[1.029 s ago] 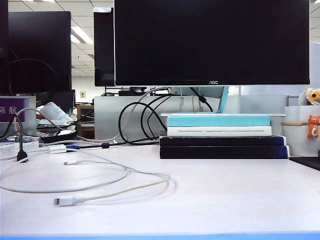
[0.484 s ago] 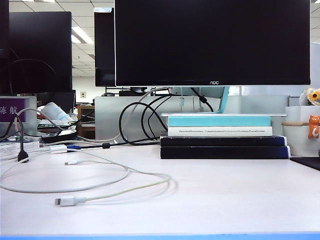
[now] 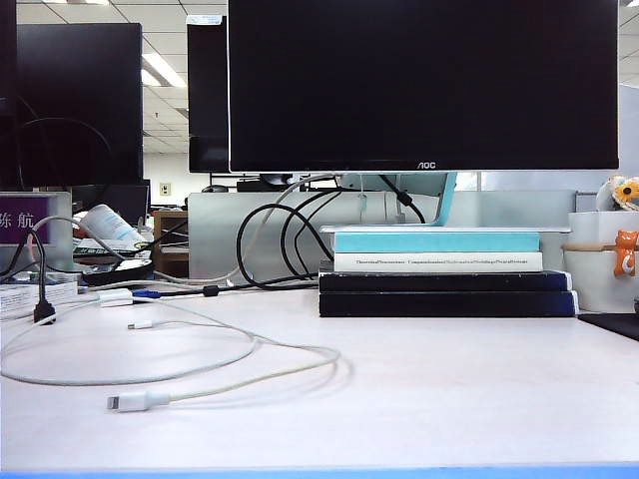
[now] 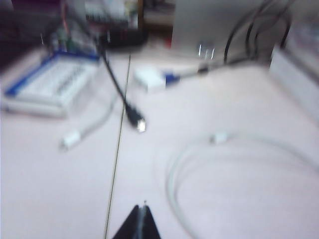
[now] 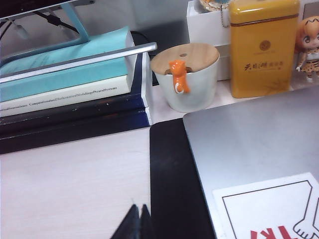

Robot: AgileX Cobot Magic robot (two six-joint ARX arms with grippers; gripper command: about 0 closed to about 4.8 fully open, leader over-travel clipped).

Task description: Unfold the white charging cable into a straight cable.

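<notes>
Nearest on the pale matte desk (image 3: pixel 449 389), the glossy white charging cable (image 3: pixel 235 379) lies in a loose loop at the left. The left gripper (image 4: pixel 143 208), black fingertips pressed together and empty, hovers near that loop; the right gripper (image 5: pixel 137 209), likewise closed, sits over a black mat (image 5: pixel 172 184). Beyond, stacked books (image 3: pixel 439 271) carry a dark monitor (image 3: pixel 423 85).
</notes>
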